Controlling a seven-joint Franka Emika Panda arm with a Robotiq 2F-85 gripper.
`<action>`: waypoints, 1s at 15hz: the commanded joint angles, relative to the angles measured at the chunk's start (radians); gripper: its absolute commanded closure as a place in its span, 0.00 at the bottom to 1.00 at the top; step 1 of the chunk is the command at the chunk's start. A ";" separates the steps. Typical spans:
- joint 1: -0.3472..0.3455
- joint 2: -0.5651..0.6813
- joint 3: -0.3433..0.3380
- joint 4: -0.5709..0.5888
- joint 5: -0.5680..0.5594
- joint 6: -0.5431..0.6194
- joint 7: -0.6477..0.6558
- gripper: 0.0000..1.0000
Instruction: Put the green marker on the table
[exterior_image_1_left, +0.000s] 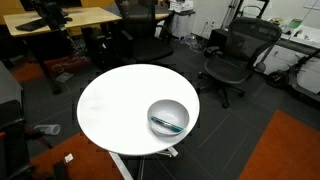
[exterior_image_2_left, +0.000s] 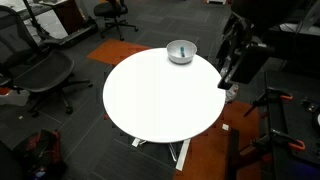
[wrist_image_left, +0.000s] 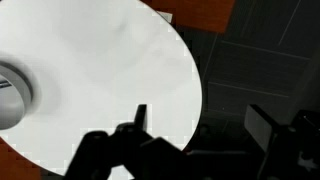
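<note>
The green marker (exterior_image_1_left: 164, 124) lies inside a grey bowl (exterior_image_1_left: 170, 110) that stands near the edge of the round white table (exterior_image_1_left: 115, 105). In an exterior view the bowl (exterior_image_2_left: 181, 51) sits at the table's (exterior_image_2_left: 160, 95) far side, and the marker is small but can be made out. My gripper (exterior_image_2_left: 227, 78) hangs beside the table's edge, to the right of the bowl and apart from it. In the wrist view the gripper (wrist_image_left: 200, 125) is open and empty, half over the table's rim (wrist_image_left: 185, 60), with the bowl's rim (wrist_image_left: 15, 95) at the left edge.
Black office chairs (exterior_image_1_left: 232, 55) and wooden desks (exterior_image_1_left: 65, 18) stand round the table on dark carpet. An orange carpet patch (exterior_image_1_left: 285, 150) lies nearby. Another chair (exterior_image_2_left: 45, 75) stands close to the table's side, and black stands (exterior_image_2_left: 280, 125) are under the arm.
</note>
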 joint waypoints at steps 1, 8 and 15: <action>0.008 0.000 -0.008 0.001 -0.003 -0.002 0.002 0.00; -0.001 0.002 -0.014 0.010 -0.007 0.009 0.008 0.00; -0.109 0.045 -0.104 0.131 -0.065 0.057 0.049 0.00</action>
